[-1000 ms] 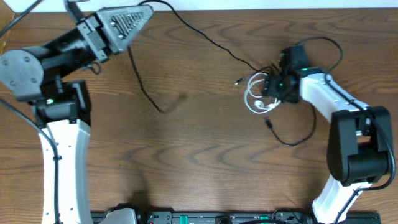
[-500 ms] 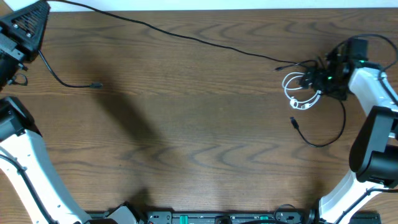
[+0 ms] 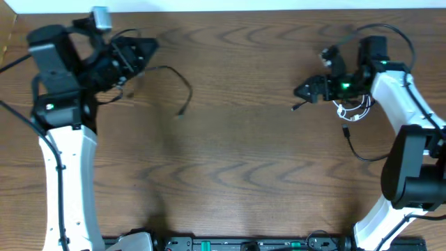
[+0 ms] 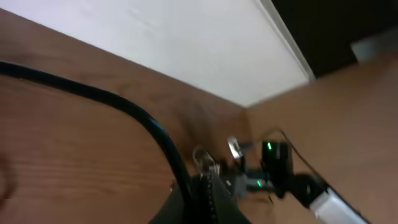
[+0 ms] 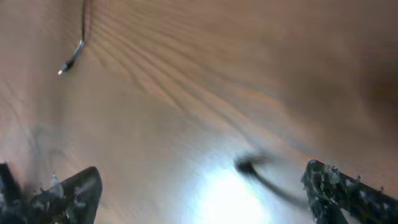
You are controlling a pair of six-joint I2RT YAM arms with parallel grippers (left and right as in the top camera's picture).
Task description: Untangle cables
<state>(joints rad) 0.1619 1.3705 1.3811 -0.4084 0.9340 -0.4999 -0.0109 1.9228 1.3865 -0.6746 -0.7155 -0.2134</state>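
My left gripper (image 3: pixel 145 49) is shut on the black cable (image 3: pixel 187 85) at the upper left. The cable hangs off it in a curve and ends in a plug (image 3: pixel 180 113). In the left wrist view the cable (image 4: pixel 134 115) runs from the shut gripper (image 4: pixel 208 186) toward the left edge. My right gripper (image 3: pixel 301 91) is open and empty, just left of the white cable (image 3: pixel 357 109), which lies coiled under the right arm. In the right wrist view the fingers (image 5: pixel 68 193) stand wide apart over a blurred black plug (image 5: pixel 249 165).
A thin black cord (image 3: pixel 362 153) with a plug end (image 3: pixel 346 131) lies below the white coil, beside the right arm's base. A white wall borders the table's far edge (image 3: pixel 230 5). Both arm bases stand at the front corners.
The left arm has swung back in from the far left. The black cable no longer stretches across the table to the coil. The right gripper has moved left, off the white coil.
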